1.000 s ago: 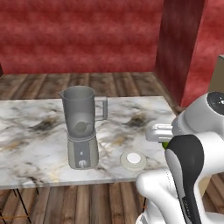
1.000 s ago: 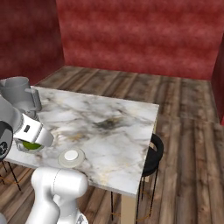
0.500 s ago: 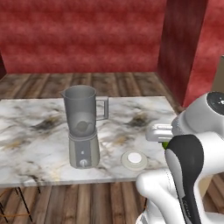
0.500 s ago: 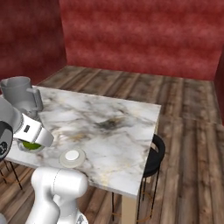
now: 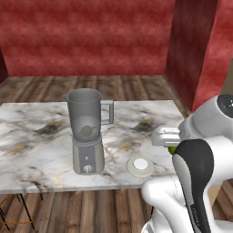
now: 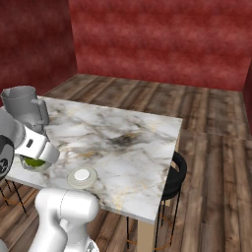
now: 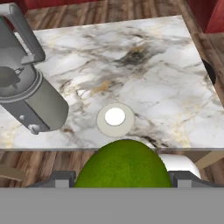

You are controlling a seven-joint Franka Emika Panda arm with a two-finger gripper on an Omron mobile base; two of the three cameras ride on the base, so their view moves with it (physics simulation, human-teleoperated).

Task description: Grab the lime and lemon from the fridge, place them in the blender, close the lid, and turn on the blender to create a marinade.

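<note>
A marble table [image 5: 41, 150] carries an upright blender [image 5: 87, 132], with a white lid [image 5: 140, 165] at its four o'clock.

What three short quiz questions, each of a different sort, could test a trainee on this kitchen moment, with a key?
1. True or false: the flat round white lid sits on top of the smoky translucent blender jar.
2. Multiple choice: the two-finger gripper holds A) nothing, B) a rounded yellowish-green fruit, C) the lid.
3. Fill in: the grey-based blender stands on the ____ table.

Key: 1 false, the lid lies on the table beside the blender and the jar's mouth is open. 2 B; lime or lemon cannot be told for sure. 3 marble.
</note>
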